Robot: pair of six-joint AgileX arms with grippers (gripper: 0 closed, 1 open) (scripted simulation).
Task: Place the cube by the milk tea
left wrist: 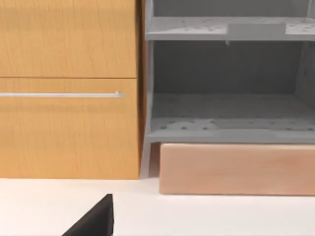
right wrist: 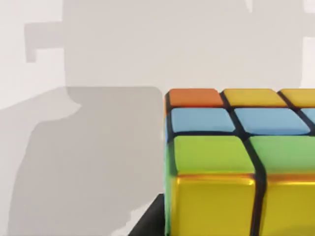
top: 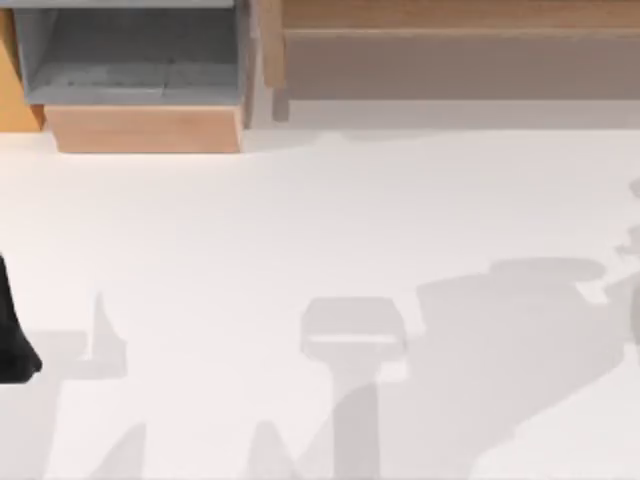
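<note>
The cube, tiled orange, yellow, blue and green, seemingly above the white table

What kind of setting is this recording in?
Likely a rendered home or office tabletop: a white table backed by a wooden cabinet with a bar handle and a grey open shelf unit. A puzzle cube sits close under the right wrist camera.

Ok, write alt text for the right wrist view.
A puzzle cube with orange, yellow, blue and green tiles split by dark lines sits close to the camera, cut off by the picture's edge. Behind it lies a white table crossed by grey shadows.
</note>
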